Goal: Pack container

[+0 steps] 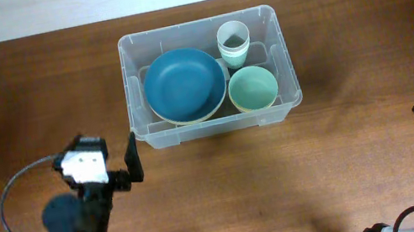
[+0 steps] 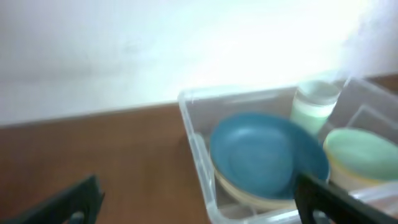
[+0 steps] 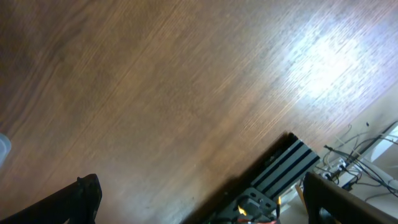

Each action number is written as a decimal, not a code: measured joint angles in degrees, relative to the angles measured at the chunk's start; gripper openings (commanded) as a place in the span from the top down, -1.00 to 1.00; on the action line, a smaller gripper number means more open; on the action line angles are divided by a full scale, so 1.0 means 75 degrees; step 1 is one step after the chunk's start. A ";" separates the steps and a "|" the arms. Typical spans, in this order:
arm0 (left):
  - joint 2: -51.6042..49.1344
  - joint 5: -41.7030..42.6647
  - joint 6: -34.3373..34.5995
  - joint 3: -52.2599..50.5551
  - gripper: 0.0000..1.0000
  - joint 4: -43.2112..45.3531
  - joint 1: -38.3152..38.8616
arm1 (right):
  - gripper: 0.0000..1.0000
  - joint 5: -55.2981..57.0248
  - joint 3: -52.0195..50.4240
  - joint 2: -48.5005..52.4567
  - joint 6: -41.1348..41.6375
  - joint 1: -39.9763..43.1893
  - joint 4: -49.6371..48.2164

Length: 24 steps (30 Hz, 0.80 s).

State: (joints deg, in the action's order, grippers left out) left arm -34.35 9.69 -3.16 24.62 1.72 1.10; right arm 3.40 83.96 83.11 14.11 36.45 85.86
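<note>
Just short of the container's (image 1: 209, 128) near left corner, the left gripper (image 2: 196, 186) hangs over the table (image 1: 286, 179) with its fingers spread wide and nothing between them. One finger looks close to that corner from overhead, and whether it touches the container's wall cannot be told. Well to the right of the container, the right gripper (image 3: 199, 190) is also splayed and empty above bare wood. Inside the container, a blue plate (image 1: 184, 84) fills the left half, a mint bowl (image 1: 253, 88) sits in the near right corner, and nested cups (image 1: 233, 43) stand behind the bowl at the far right. No loose dish shows anywhere around the container, so the packing looks done or nearly so, and both arms seem to be between steps. If anything is left to load, it lies out of view. The next move would call for finding it first. The left arm should keep its finger clear of the corner wall so it does not nudge the container.
</note>
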 measured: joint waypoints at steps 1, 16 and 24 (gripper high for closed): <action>0.0108 0.0003 -0.0020 -0.0085 -0.99 0.0073 0.0000 | -0.97 0.0000 0.0000 0.0000 0.0000 0.0003 -0.0003; 0.3063 0.0090 -0.0076 -0.1638 -0.99 0.0670 0.0000 | -0.97 0.0000 0.0000 0.0000 -0.0003 0.0000 0.0000; 0.3995 0.0090 -0.0076 -0.2393 -0.99 0.0982 0.0000 | -0.98 -0.0003 0.0000 0.0000 0.0000 0.0003 -0.0003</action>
State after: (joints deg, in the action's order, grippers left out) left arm -4.38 10.37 -3.73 6.68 9.08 1.10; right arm 3.38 83.96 83.11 14.11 36.47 85.84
